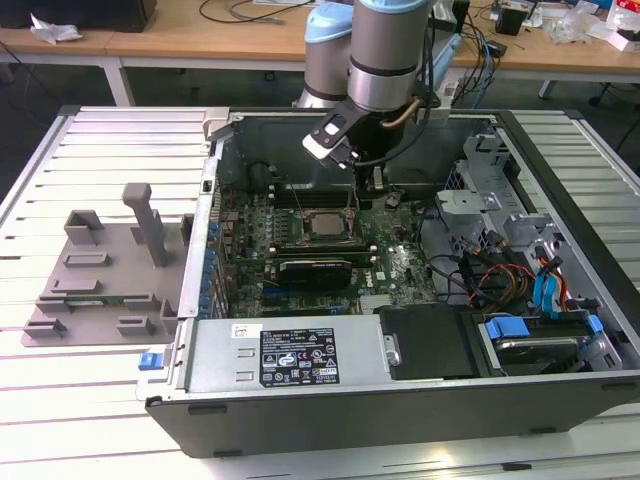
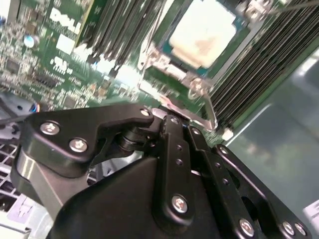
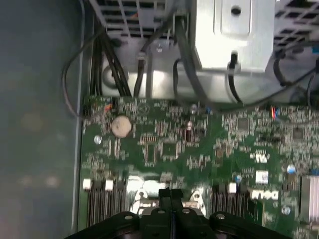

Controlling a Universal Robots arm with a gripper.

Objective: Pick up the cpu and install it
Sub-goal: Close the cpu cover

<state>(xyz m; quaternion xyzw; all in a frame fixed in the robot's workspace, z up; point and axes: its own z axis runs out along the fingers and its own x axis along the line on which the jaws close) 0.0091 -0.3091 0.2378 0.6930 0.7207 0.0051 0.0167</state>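
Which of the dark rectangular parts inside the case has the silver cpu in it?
The socket frame nearest the gripper: the cpu shows silver in its middle. The black block next to it and the black cover are plain black.

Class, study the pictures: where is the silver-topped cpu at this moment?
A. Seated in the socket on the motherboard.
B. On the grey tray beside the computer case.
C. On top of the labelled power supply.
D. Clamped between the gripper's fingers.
A: the cpu lies flat in the socket on the motherboard, with the gripper hanging above the board near it.
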